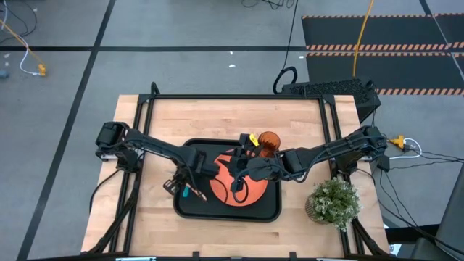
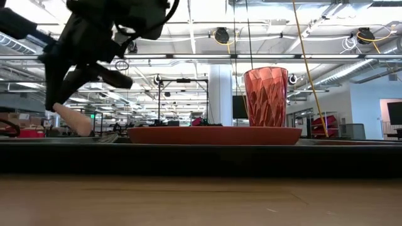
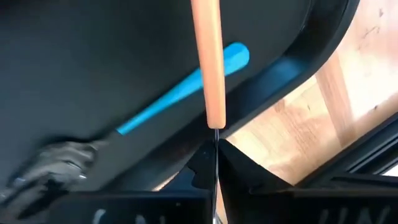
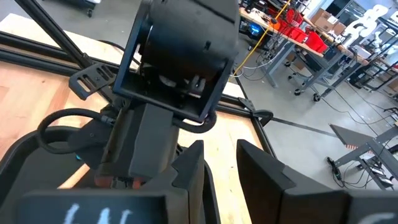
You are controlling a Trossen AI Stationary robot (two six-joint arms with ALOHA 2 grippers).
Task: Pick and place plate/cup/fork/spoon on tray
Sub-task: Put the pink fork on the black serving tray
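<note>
- Tray [image 1: 270, 210]: black, rimmed, centred on the wooden tabletop [image 1: 217, 112]; carries all items listed below.
- Plate [image 1: 254, 192]: orange, flat on the tray's middle.
- Cup [image 1: 269, 141]: orange tumbler, upright near the tray's far edge, just beside the plate.
- Spoon [image 3: 180, 93]: blue handle, lying on the tray floor near its left end.
- Fork [image 3: 208, 62]: tan handle, metal neck pinched between the left gripper's [image 3: 214, 146] fingers, which are closed tight on it (tines not visible); handle hangs tilted over the tray's left end, crossing above the spoon.
- Right gripper [image 4: 219, 163]: fingers partly apart, holding nothing, hovering over the plate.
- Step in hand, by judgement: placing the fork, last item out.
- Next move calls for: lowering the fork beside the spoon, then opening the fingers.
</note>
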